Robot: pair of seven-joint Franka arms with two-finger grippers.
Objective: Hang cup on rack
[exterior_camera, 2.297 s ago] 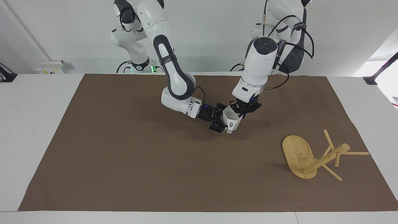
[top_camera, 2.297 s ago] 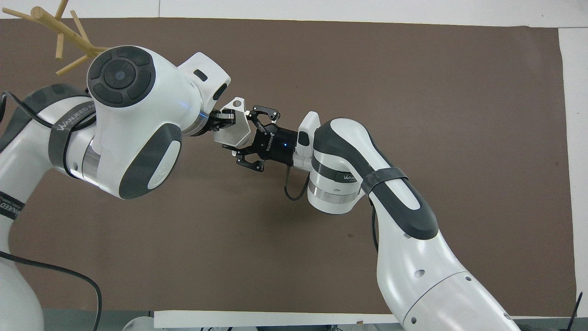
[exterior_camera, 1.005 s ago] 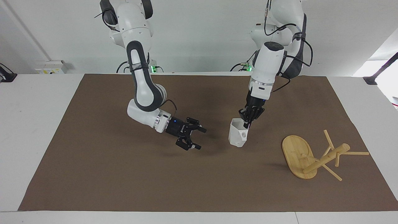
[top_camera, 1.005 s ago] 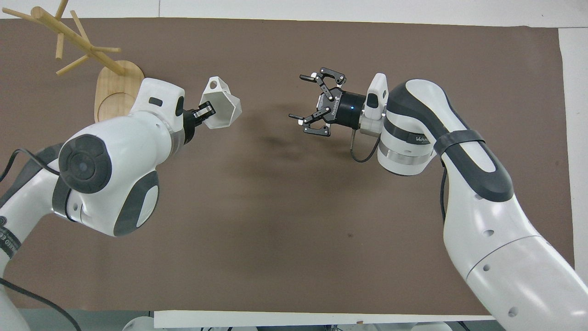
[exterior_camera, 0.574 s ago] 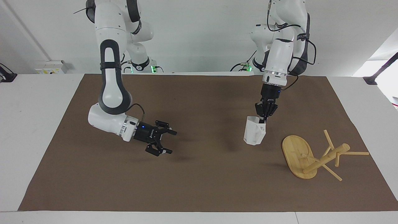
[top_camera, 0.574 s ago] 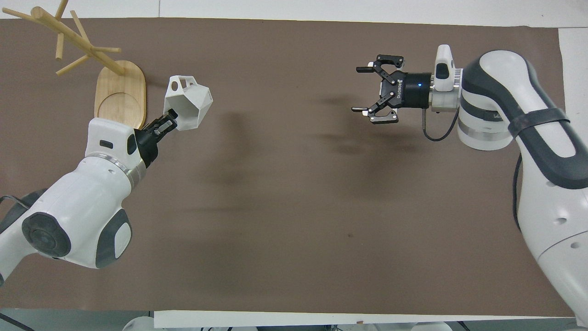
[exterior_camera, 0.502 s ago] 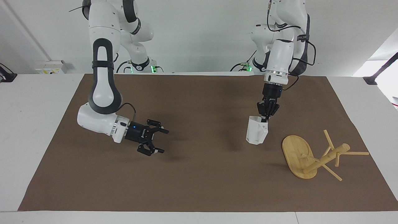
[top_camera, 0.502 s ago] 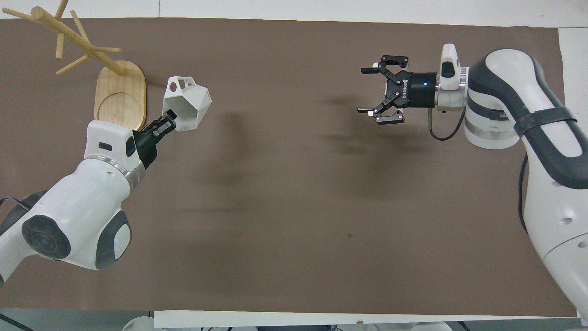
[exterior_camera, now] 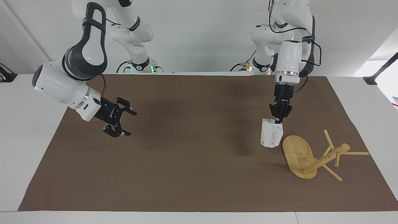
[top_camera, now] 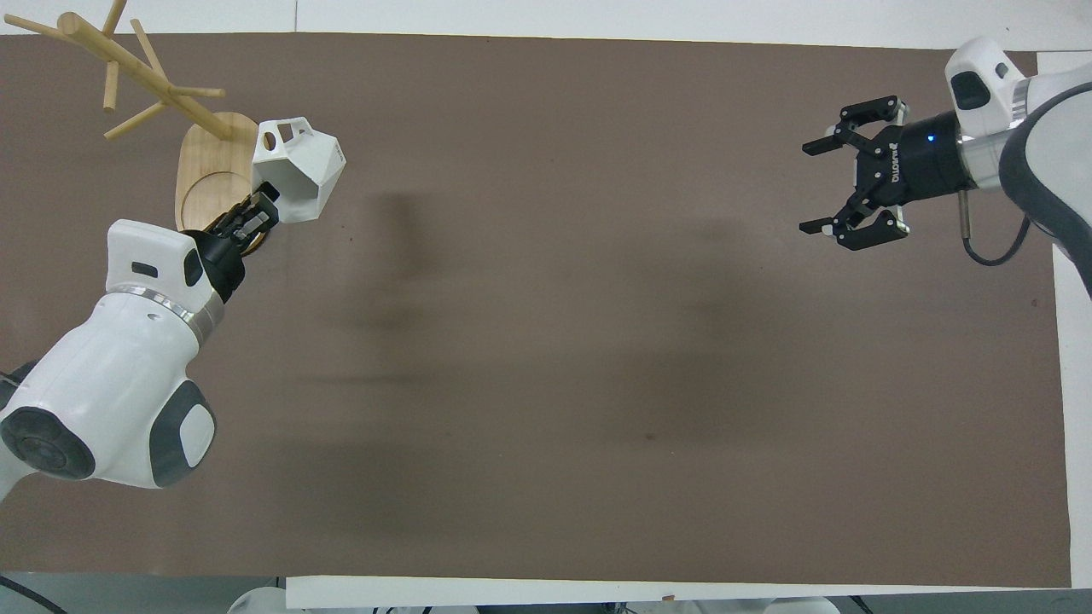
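The white faceted cup [exterior_camera: 271, 137] hangs from my left gripper [exterior_camera: 279, 119], which is shut on its rim and holds it mouth up well above the mat. The cup is held right beside the oval base of the bamboo rack [exterior_camera: 295, 152], on the side toward the middle of the table. In the overhead view the cup [top_camera: 300, 170] overlaps the edge of the rack [top_camera: 209, 170], and the left gripper [top_camera: 256, 213] is at its rim. The rack's post and pegs [exterior_camera: 326, 158] are bare. My right gripper [exterior_camera: 129, 123] is open and empty, raised over the right arm's end of the mat; it also shows in the overhead view [top_camera: 810, 188].
A brown mat [exterior_camera: 192, 174] covers most of the white table [exterior_camera: 31, 124]. The rack stands near the left arm's end of the mat, farther from the robots than the cup.
My left gripper has carried the cup toward the rack, up to its base. My right gripper, still open, has drawn away toward the right arm's end of the table and risen.
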